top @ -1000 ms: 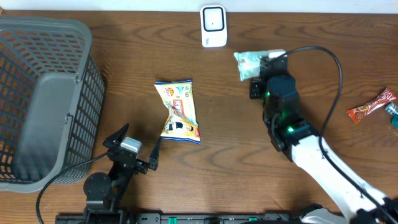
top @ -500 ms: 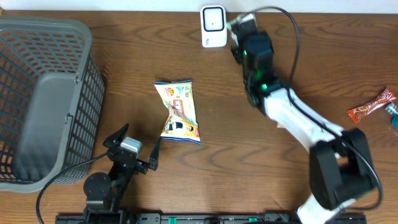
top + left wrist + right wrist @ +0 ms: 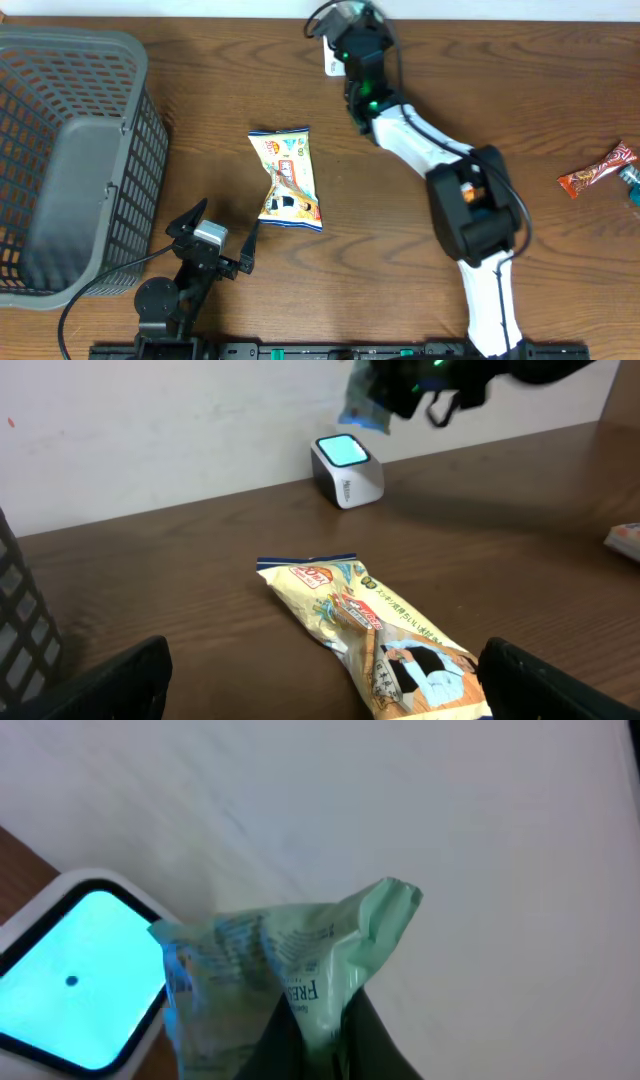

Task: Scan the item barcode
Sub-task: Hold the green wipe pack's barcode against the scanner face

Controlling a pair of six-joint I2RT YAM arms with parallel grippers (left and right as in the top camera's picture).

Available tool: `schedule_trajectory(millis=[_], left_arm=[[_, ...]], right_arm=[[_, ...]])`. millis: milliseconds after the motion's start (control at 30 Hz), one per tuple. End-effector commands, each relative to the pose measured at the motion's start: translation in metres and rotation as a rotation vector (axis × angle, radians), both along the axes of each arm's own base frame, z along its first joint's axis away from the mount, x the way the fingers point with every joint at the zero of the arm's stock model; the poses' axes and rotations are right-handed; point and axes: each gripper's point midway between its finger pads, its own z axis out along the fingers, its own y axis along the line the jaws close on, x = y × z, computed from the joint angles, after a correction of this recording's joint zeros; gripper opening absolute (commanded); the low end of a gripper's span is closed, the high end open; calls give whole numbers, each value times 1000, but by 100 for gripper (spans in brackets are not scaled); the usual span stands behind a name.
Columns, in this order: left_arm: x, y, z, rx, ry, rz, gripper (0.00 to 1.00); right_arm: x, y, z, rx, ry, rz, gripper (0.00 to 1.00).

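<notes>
From above, the right arm reaches clear across the brown worktop (image 3: pixel 520 90) to its far edge, where the right tool (image 3: pixel 342 22) hangs over the small white scanner (image 3: pixel 331 66), hiding most of it. A grey mesh basket (image 3: pixel 70 160) fills the left side. A yellow snack packet (image 3: pixel 287 180) lies flat near the middle, and a red candy wrapper (image 3: pixel 597 172) sits well apart at the right edge. At the near edge the left tool (image 3: pixel 230 216) is held raised with its jaws spread wide, gripping nothing, just short of the yellow snack packet. Through the left wrist camera, that packet lies lengthwise between the two dark spread fingers. Beyond it the scanner stands by the white wall with its top window glowing cyan. A pale green packet (image 3: pixel 360 405) hangs in the air just above the window, not touching it, held under the dark bulk of the right arm. The right wrist camera looks down on that green packet, crumpled and pinched at its lower end between the tool's dark fingers (image 3: pixel 280 1040), which are pressed together on it. The lit cyan window is just beside and below it, at lower left.
</notes>
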Motion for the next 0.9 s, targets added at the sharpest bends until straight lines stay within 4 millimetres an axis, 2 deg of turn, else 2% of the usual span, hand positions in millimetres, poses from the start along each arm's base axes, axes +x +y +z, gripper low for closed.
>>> schedule_trajectory(millis=[0,167,367,667,767,867], left_arm=[[-1,-2,-17,-3,43,-14,98],[-1,-2,-17,-3,43,-14,98],[-1,-2,-17,-3,43,-14,98],[-1,-2,-17,-3,43,-14,98],[-1,-2,-17,-3,43,-14,98],[-1,-2,-17,-3,43,-14,98]], right_arm=[[8,20,6,-238,-43,-16,1],[11,42,-13,-503,-88,-33,1],[7,48,-39,-540,-32,-24,1],[2,52,-46,-539,27,-13,1],[-6,43,-41,-537,111,-22,1],[-14,25,-9,-470,145,-64,1]])
